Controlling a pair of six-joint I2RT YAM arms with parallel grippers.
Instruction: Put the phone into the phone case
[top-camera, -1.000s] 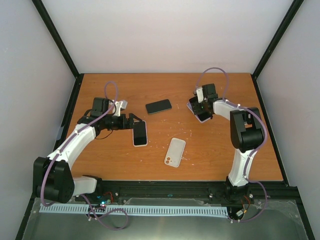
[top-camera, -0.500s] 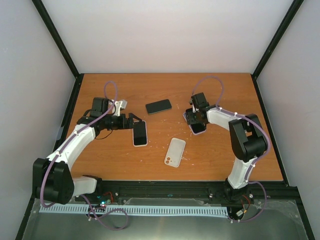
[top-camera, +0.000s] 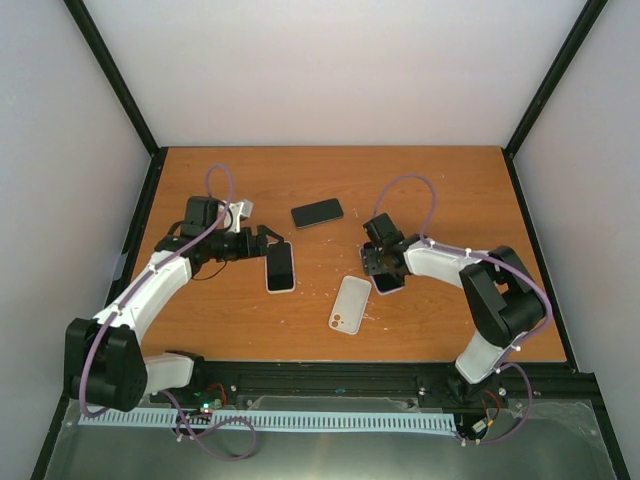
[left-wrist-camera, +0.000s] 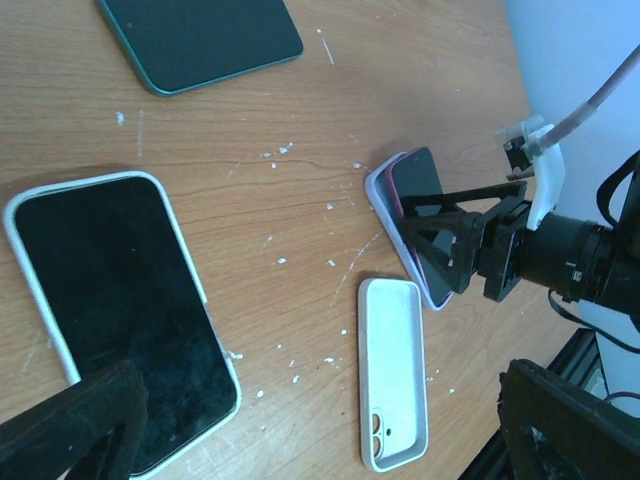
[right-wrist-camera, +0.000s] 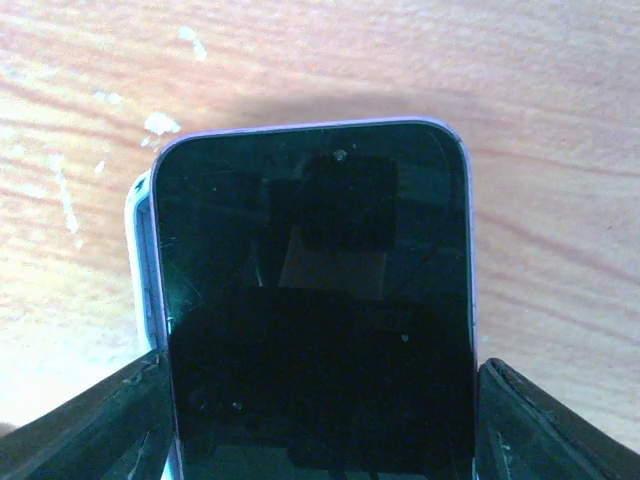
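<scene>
Although the purple-edged phone (right-wrist-camera: 315, 300) is already gripped, clamped by its long sides in the right end effector (left-wrist-camera: 436, 240) and held tilted, screen up, just over the worktop (top-camera: 430, 180), it is not yet fully in the lavender phone case right under it, so the main step remains. A white case lies flat just beside the held phone, seemingly apart from it, with its camera cut-out toward the arm bases, and nothing sits in it. What is left, as I judge it, is to line the phone up over the lavender case, lower it and press it home. The left end effector (top-camera: 266, 243) hangs with fingers spread wide, gripping nothing, over one end of a white-rimmed phone (left-wrist-camera: 120, 320); a dark green-edged phone (left-wrist-camera: 200, 40) lies farther back.
</scene>
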